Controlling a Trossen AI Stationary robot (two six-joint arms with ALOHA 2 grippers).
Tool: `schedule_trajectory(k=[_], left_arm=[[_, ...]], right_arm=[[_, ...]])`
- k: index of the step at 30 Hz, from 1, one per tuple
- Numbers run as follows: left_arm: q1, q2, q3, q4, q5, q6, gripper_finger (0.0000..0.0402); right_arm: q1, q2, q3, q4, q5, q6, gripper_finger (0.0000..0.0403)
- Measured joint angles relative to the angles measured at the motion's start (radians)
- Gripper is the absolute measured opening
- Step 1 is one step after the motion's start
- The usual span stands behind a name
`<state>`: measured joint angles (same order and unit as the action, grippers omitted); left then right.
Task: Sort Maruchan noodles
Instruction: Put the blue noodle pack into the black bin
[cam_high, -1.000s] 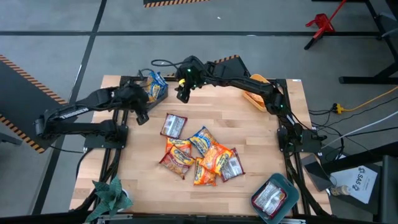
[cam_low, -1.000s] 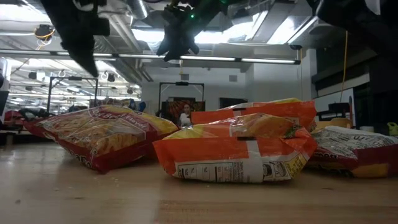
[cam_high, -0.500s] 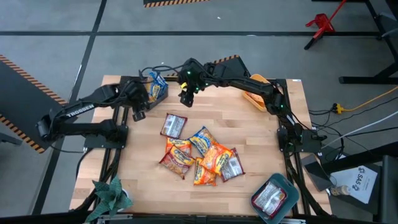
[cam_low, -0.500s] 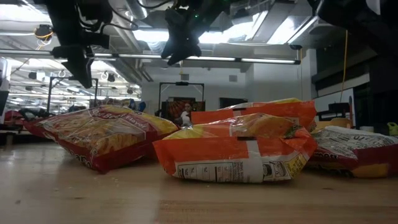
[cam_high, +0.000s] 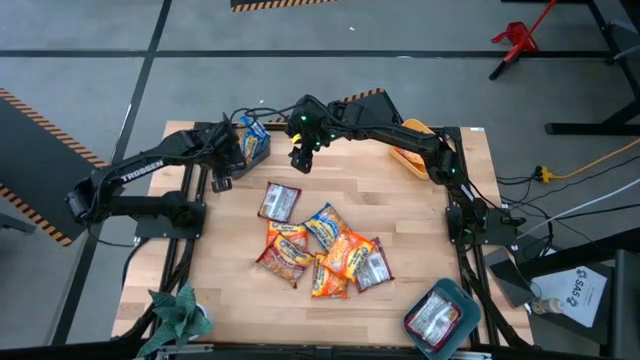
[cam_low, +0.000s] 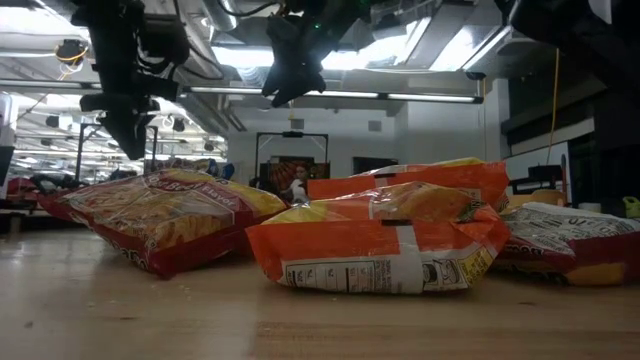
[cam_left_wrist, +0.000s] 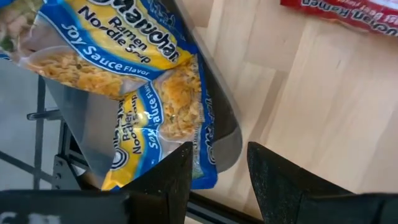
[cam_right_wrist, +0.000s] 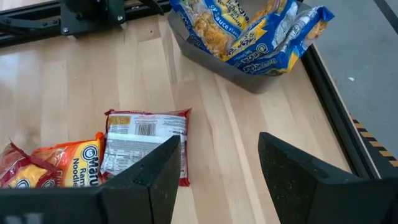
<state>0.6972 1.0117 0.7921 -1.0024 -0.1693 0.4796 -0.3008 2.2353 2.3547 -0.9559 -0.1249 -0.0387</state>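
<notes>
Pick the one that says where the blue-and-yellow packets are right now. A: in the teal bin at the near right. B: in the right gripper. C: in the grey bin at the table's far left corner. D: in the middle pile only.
C: several blue packets sit in the grey bin, seen close in both wrist views, while the teal bin holds a silver-red packet.

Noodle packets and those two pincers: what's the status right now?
Both pincers open, empty: left pincer beside grey bin of blue packets; right pincer above bare wood. Mixed pile mid-table. Nothing in the way.
</notes>
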Motion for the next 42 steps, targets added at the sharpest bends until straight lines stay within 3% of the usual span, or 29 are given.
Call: schedule_trajectory(k=[5,16,20,29,35,42], left_arm=[[0.012,0.027,0.0,-0.009,0.037,0.004,0.0149],[0.012,0.089,0.0,-0.01,0.019,0.08,0.0134],[0.012,0.102,0.0,0.0,-0.005,0.081,0.0111],[0.012,0.102,0.0,0.001,-0.005,0.076,0.0008],[-0.003,0.102,0.006,0.003,-0.046,0.027,0.0001],[-0.03,0.082,0.101,-0.042,-0.06,-0.06,0.0001]], right_arm=[[0.0,0.0,0.0,-0.027,0.001,0.0,0.02],[0.0,0.0,0.0,-0.051,0.001,0.0,0.02],[0.0,0.0,0.0,-0.051,0.001,0.0,0.02],[0.0,0.0,0.0,-0.073,0.001,-0.001,0.02],[0.0,0.0,0.0,-0.073,-0.015,-0.016,0.02],[0.0,0.0,0.0,-0.019,-0.039,-0.021,0.02]])
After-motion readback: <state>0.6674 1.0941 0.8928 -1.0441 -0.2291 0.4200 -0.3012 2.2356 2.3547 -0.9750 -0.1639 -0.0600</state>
